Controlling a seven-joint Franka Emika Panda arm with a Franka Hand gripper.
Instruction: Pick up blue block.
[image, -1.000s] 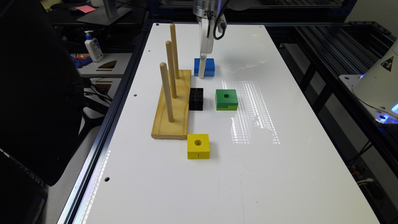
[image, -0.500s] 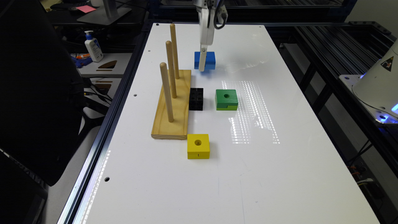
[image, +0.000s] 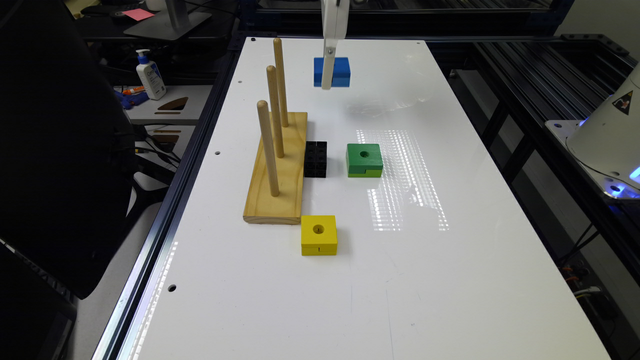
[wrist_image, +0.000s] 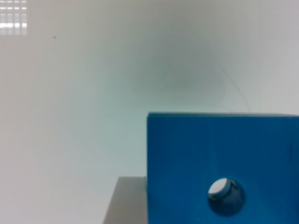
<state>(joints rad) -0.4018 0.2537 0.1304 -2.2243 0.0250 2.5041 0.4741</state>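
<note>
Blue block (image: 332, 71) hangs clear above the bench (image: 450, 280) near its far edge, clamped by the fingers (image: 326, 70); one finger crosses its near face. Round hole visible in wrist view.

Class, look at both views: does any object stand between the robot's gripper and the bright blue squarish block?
Nothing visible does. The gripper is right at the bright blue squarish block, which hangs above the white table, apart from the other blocks and the wooden peg board.
</note>
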